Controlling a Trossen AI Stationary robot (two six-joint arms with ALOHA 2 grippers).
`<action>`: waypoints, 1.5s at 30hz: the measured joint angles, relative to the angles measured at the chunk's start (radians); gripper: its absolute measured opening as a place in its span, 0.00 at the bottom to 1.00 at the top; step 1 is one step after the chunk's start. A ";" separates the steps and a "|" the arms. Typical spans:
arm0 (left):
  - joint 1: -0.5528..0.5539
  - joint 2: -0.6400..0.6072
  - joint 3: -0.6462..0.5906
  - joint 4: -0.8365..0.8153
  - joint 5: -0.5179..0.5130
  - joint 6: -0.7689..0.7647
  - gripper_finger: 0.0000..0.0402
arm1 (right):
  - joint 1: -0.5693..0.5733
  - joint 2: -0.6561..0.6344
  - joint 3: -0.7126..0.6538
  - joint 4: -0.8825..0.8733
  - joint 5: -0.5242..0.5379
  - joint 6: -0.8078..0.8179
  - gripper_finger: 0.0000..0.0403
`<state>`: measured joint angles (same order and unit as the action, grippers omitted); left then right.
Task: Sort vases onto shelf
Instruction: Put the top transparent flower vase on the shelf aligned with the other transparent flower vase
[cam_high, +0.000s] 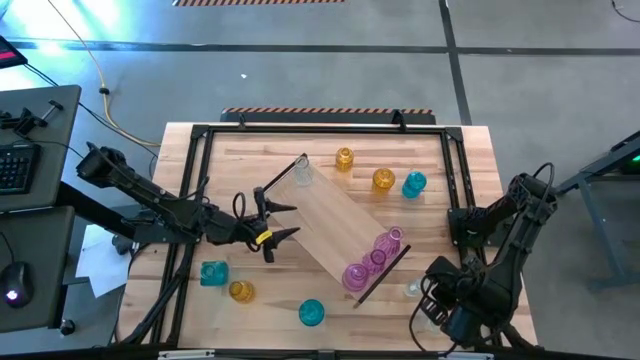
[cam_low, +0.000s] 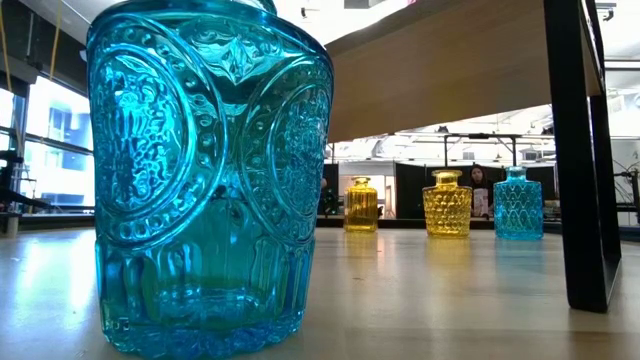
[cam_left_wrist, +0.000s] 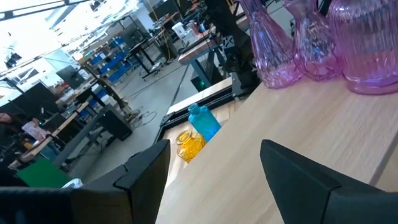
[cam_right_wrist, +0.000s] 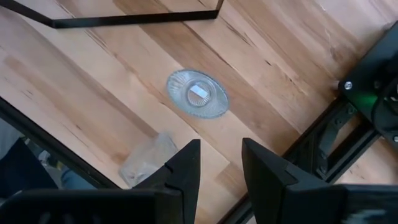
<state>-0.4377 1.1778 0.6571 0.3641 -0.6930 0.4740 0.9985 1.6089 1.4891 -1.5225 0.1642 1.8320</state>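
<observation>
The light-wood shelf (cam_high: 335, 222) stands slantwise on the table's middle, on its dark end pieces (cam_low: 585, 150). Three pink vases (cam_high: 375, 260) stand at its near right end and a clear vase (cam_high: 303, 172) at its far left end. Yellow vases (cam_high: 344, 158) (cam_high: 383, 180) and a teal vase (cam_high: 413, 184) stand behind the shelf. Two teal vases (cam_high: 213, 272) (cam_high: 311, 312) and a yellow one (cam_high: 240, 291) stand near the front. My left gripper (cam_high: 290, 221) is open and level at the shelf's left long edge, its fingers (cam_left_wrist: 298, 174) over the board. My right gripper (cam_right_wrist: 221, 168) points down, slightly open, above a clear vase (cam_right_wrist: 198, 93).
A second clear glass piece (cam_right_wrist: 146, 160) lies near the table's front right edge, beside my right fingers. A black metal frame (cam_high: 320, 128) runs around the tabletop. A desk with a keyboard (cam_high: 15, 165) stands to the left. A person (cam_low: 478, 190) shows far behind the table.
</observation>
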 joint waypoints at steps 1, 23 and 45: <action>0.000 0.000 0.000 0.000 0.000 0.000 0.60 | 0.000 0.000 0.000 -0.005 0.000 0.000 0.25; -0.001 0.000 0.000 -0.024 -0.003 0.001 0.60 | 0.003 -0.001 -0.144 0.063 0.026 0.029 0.26; -0.001 0.000 0.000 -0.029 -0.003 0.035 0.60 | -0.044 -0.042 -0.309 0.239 0.055 -0.008 0.57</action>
<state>-0.4389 1.1778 0.6575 0.3350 -0.6956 0.5095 0.9542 1.5670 1.1805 -1.2839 0.2188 1.8240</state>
